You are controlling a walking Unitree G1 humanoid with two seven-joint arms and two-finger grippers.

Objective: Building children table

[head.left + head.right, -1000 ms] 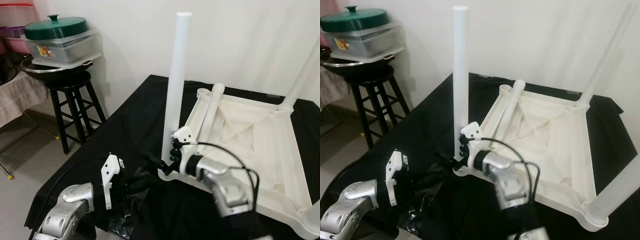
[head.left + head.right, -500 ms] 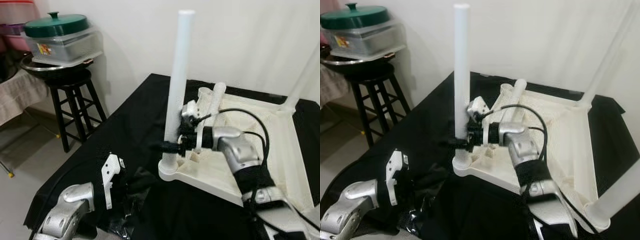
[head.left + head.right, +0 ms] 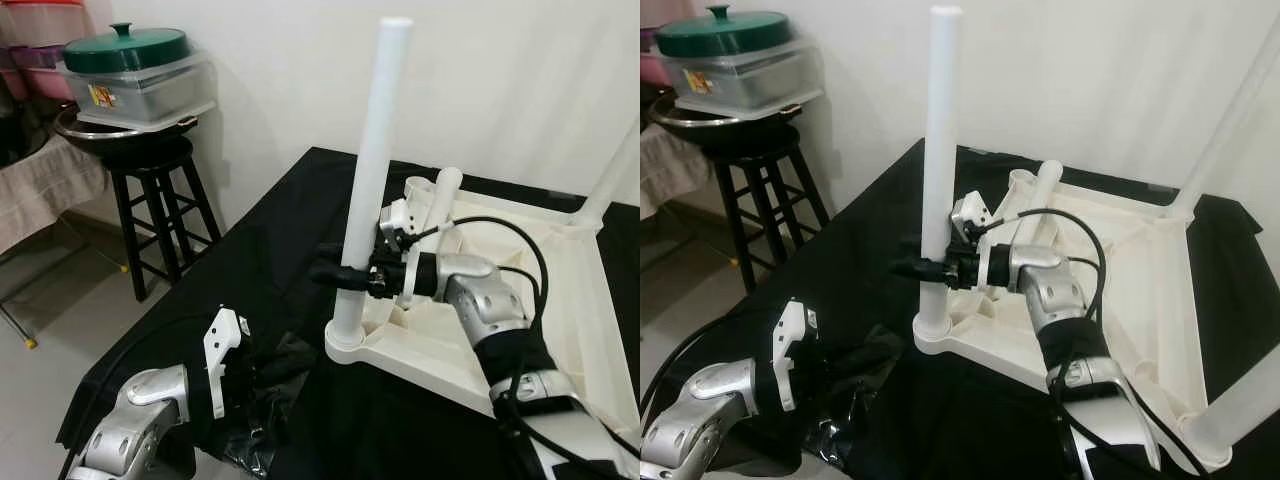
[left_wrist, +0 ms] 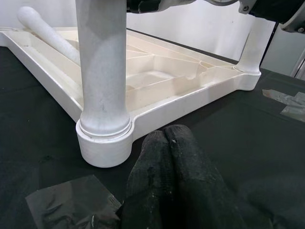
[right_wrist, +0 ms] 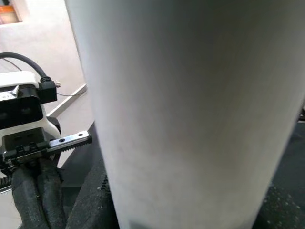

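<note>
While the right gripper (image 3: 340,272) pinches the upright leg (image 3: 372,160) socketed at the upturned tabletop's (image 3: 560,290) nine-o'clock corner, a sideways tug could unseat it; the left gripper (image 4: 167,143), fingers pressed together, idles nearby.

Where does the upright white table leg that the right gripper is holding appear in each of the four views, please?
Left eye view: upright leg, centre, rising from the tabletop's near corner socket.
Right eye view: left of centre, the right gripper closed around it.
Left wrist view: its lower end, upper left, above the left gripper.
Right wrist view: a close, broad white column.
Shared landmark: the corner socket.
</note>
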